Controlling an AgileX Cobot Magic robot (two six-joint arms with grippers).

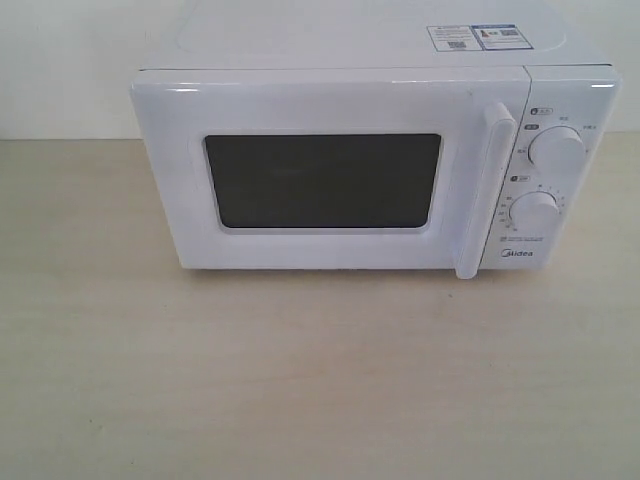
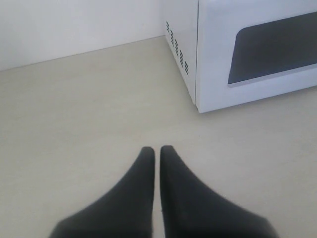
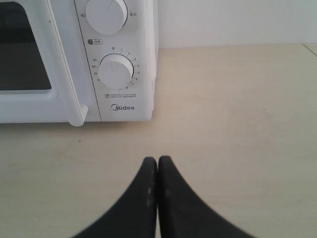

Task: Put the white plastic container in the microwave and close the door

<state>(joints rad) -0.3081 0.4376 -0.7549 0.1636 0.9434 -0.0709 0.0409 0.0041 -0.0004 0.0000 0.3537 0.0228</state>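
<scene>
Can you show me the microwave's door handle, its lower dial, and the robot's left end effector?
door handle [image 1: 481, 190]: exterior view, middle of the vertical bar.
lower dial [image 3: 116, 71]: right wrist view, centre of the knob.
left end effector [image 2: 156, 148]: left wrist view, midway between its fingertips.

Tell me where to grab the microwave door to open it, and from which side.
Grip the vertical bar handle on the right of the door, beside the dials. It stands proud of the panel, so come from the front, one finger either side. The right gripper looks nearest but is shut.
</scene>
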